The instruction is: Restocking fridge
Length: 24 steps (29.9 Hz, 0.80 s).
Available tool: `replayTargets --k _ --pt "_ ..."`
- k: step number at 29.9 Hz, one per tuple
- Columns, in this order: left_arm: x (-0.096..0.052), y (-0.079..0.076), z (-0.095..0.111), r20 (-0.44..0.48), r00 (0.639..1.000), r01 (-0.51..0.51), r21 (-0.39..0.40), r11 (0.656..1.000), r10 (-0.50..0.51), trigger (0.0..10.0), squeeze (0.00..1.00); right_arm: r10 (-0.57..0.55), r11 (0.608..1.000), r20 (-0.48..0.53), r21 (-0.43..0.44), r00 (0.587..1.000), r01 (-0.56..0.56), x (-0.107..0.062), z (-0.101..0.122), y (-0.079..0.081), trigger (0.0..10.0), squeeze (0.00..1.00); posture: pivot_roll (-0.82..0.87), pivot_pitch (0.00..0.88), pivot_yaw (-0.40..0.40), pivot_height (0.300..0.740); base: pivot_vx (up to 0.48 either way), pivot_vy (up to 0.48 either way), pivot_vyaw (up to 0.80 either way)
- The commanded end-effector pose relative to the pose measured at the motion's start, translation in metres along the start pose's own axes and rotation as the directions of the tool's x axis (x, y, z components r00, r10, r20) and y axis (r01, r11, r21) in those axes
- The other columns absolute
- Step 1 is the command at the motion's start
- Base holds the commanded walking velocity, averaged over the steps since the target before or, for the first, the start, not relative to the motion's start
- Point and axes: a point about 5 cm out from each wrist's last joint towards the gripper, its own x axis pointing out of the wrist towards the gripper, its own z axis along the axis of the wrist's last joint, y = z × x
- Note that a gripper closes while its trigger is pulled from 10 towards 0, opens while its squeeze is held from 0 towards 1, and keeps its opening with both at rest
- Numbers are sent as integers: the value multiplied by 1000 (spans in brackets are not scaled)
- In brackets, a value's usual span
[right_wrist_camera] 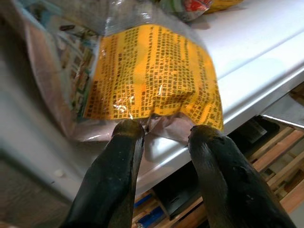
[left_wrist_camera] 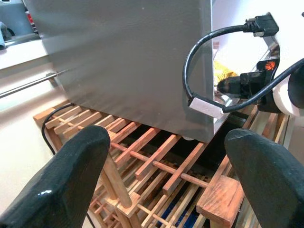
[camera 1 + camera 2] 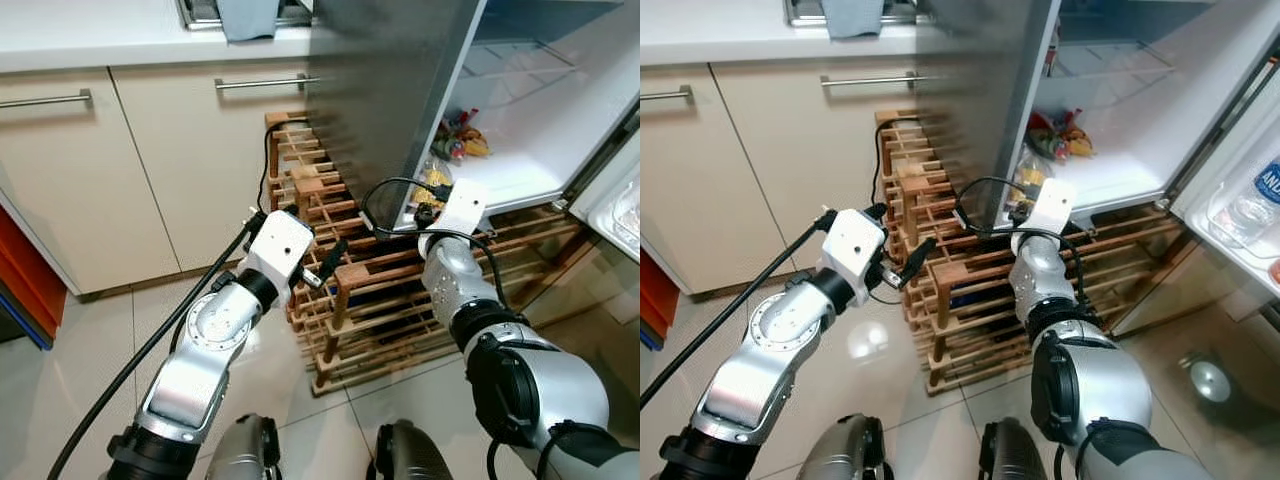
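Observation:
A yellow printed packet (image 1: 152,76) in clear plastic lies at the front edge of the white fridge shelf (image 3: 505,175), low in the open fridge. My right gripper (image 1: 166,133) reaches to that shelf edge. Its fingers (image 1: 124,142) stand slightly apart, open, with the packet's plastic rim between the tips. The same packet (image 3: 1030,178) appears just beyond my right wrist. My left gripper (image 3: 325,262) hovers open and holds nothing, over the wooden rack (image 3: 350,290) beside the fridge's grey side (image 3: 390,90).
More colourful snack bags (image 3: 462,135) lie further back on the shelf. The fridge door (image 3: 1240,215) at the right holds a water bottle. Cream cabinets (image 3: 150,170) with bar handles line the left. A black cable (image 3: 268,165) runs down behind the rack.

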Motion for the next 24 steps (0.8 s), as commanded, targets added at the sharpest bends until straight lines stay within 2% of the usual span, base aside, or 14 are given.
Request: replayTargets --k 1,7,12,15,18,21,24 --pt "-3 1 4 4 1000 1 19 1000 -1 10000 0 -16 999 -32 35 999 17 1 0 -1 10000 0 160 48 -25 675 0 0 0" --pt "-5 1 3 -3 1000 6 24 1000 -6 10000 0 -31 999 -12 4 999 32 5 11 -8 10000 0 163 49 -17 675 0 0 0" --pt "-5 0 3 -3 1000 9 28 1000 -9 10000 0 -64 989 25 -129 998 66 9 25 -25 10000 0 167 49 -13 675 0 0 0" --pt "-4 -2 3 -5 1000 12 29 999 -12 10000 0 -87 957 62 -271 994 101 10 34 -39 10000 0 169 49 -12 675 0 0 0" --pt "-4 -2 3 -6 1000 12 28 1000 -12 10000 0 -108 927 93 -350 990 134 11 42 -51 10000 0 164 51 -14 675 0 0 0" --pt "-3 -3 2 -8 1000 10 26 1000 -10 10000 0 -107 918 125 -368 986 146 12 50 -52 10000 0 154 53 -20 675 0 0 0" --pt "-3 -4 2 -9 1000 6 20 1000 -5 10000 0 -75 921 181 -365 981 138 12 59 -45 10000 0 150 57 -26 675 0 0 0"
